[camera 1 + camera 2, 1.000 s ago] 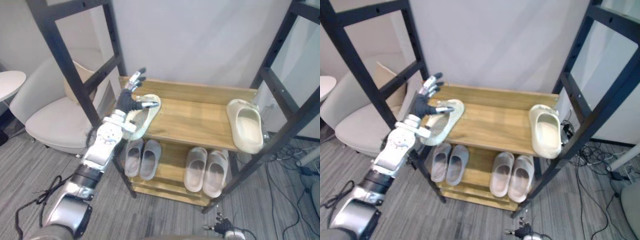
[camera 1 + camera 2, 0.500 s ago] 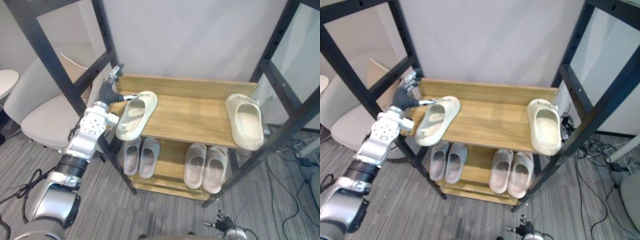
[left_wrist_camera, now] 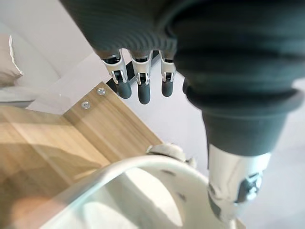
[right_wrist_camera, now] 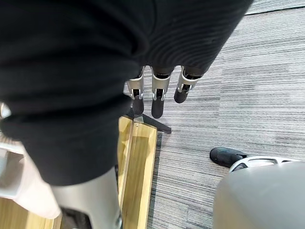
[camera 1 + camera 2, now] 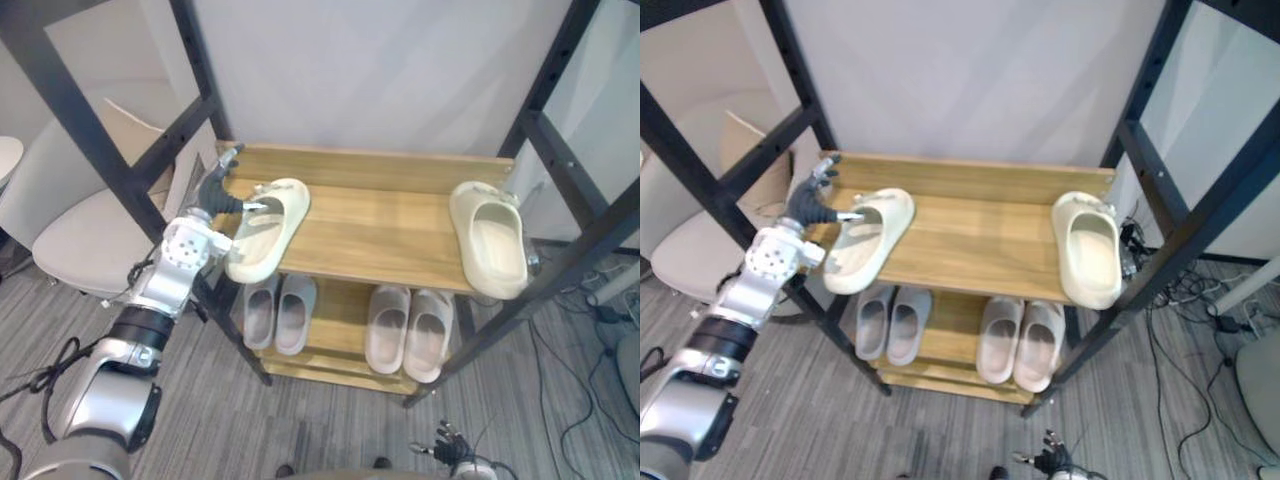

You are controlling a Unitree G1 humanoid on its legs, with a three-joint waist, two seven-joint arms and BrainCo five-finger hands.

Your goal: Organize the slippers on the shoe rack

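**Entry: left hand at the cream slipper, top shelf of the shoe rack**

Shoe rack: two wooden shelves, standing against a pale wall on grey carpet floor. It stands between the slanted beams of a black frame.

Top shelf, left end: left cream slipper lies sole down and is turned at an angle to the shelf. Its lower end overhangs the front left corner.

Top shelf, right end: right cream slipper lies sole down, well apart from the first. Its near end pokes over the front edge.

Lower shelf: grey pair on the left and beige pair on the right. In each pair the two slippers lie side by side and touching.

Left hand: at the left end of the top shelf, just beside the left cream slipper. The fingers are straight and spread, pointing up and away from the slipper, not wrapped round it. The thumb reaches across to the strap. In the left wrist view the thumb lies against the slipper's white rim; whether it presses cannot be told.

Right hand: hangs low beside the rack with straight, relaxed fingers pointing at the carpet, holding nothing.

Also noted: a cream armchair stands left of the rack, behind the frame.
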